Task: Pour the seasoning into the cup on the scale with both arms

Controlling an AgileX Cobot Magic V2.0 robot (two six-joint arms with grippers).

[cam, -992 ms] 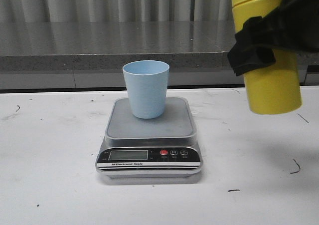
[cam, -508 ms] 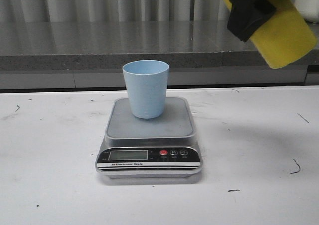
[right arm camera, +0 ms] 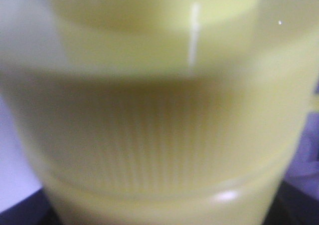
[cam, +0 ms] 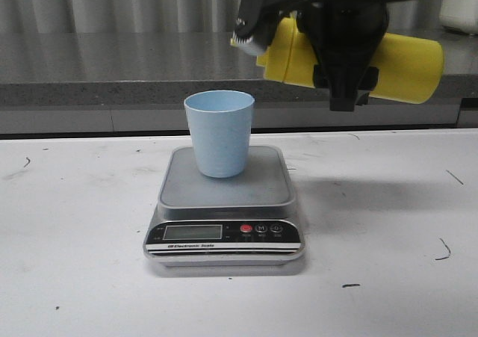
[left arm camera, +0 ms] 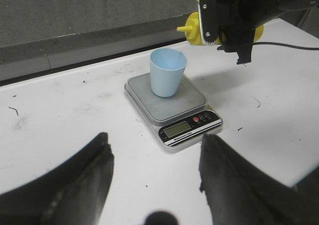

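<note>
- One change since half a second ago: seasoning bottle [cam: 399,66], then raised at upper right, now lies near horizontal above and right of the cup [cam: 219,133]; pour imminent.
- Long axis runs left-right; nozzle points left, just short of the cup's rim.
- Right gripper [cam: 345,68] clenched on the bottle; left gripper [left arm camera: 154,177] released.
- Cup upright on scale [cam: 224,202].

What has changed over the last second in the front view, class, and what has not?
The right gripper has swung the seasoning bottle from upright at the right edge to lying nearly level, and carried it left, so its nozzle now points toward the cup, above and slightly right of it. The grip on the bottle is unchanged. Cup and scale have not moved.
</note>
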